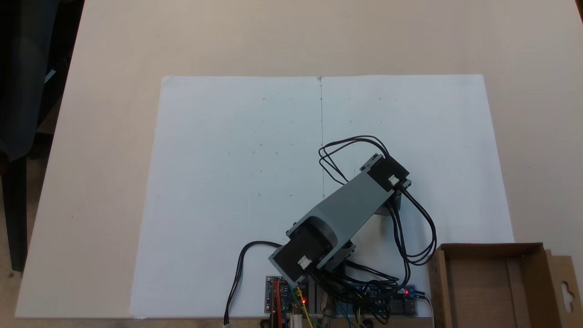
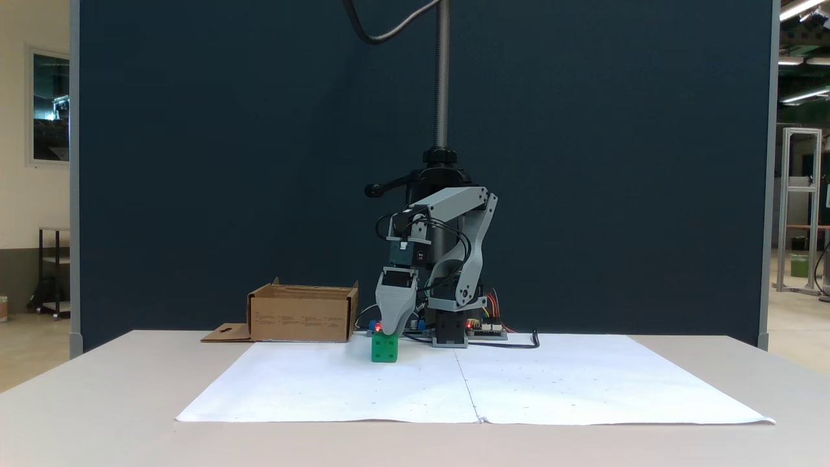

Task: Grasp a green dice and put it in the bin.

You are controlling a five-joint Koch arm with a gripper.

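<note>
While the arm (image 1: pixel 346 205) is bent down over the white paper (image 1: pixel 237 182), the gripper (image 2: pixel 393 329) is seen at the top of the green dice (image 2: pixel 384 347) — whether it is clenched cannot be told, dice resting on the paper, bin (image 2: pixel 301 314) well apart on the table (image 2: pixel 97 389).

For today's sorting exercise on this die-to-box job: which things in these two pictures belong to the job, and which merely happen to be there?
Belongs to the job:
green dice, on the white paper, right under the gripper
bin, open cardboard box on the table near the arm's base

Just there:
white paper sheets
table
circuit boards and cables at the base
dark blue backdrop
</note>
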